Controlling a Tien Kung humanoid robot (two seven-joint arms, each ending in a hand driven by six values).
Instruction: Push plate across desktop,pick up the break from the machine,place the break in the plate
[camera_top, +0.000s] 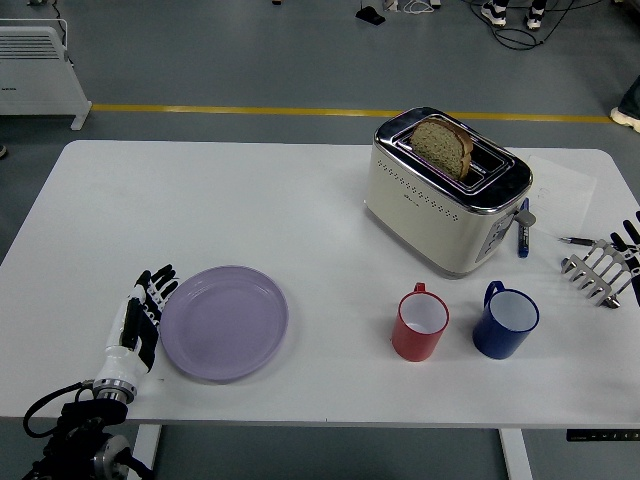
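Note:
A lilac plate (225, 322) lies flat near the table's front left. My left hand (142, 315) rests edge-on against the plate's left rim, fingers straight and holding nothing. A cream and chrome toaster (447, 190) stands at the back right with a slice of brown bread (442, 144) sticking up out of its slot. My right hand (628, 245) shows only as dark fingertips at the right edge, beside a metal toast rack (602, 268); its pose is unclear.
A red mug (420, 323) and a blue mug (505, 321) stand in front of the toaster. A blue pen (522, 236) lies right of the toaster, another pen (577, 240) further right. A white heater (40, 75) stands on the floor behind.

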